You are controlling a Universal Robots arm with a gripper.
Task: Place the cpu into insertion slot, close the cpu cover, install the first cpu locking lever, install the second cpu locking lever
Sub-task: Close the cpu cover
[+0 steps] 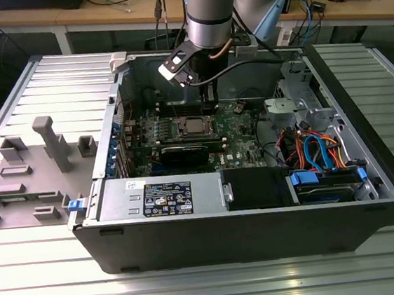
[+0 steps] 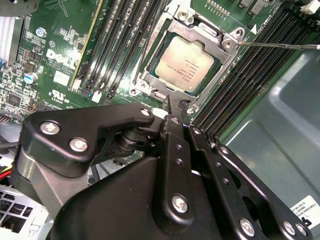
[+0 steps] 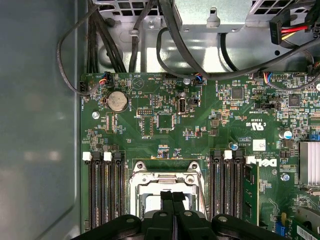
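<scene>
The cpu cover [image 2: 148,76] is down, I judge, framing the cpu [image 2: 186,64]. My gripper [image 2: 177,107], fingers pressed together on nothing, hangs just beside them. So the lever steps are in hand (a thin rod calls for a precise push). I count one cover, one cpu, one free locking lever [image 2: 280,46].

Ribbed metal table [image 1: 198,288], wooden desks [image 1: 373,8] behind

The cpu [image 2: 186,64] sits framed by the cpu cover [image 2: 149,75]; the hand [image 2: 177,104], fingers together, hangs just beside it.
</scene>
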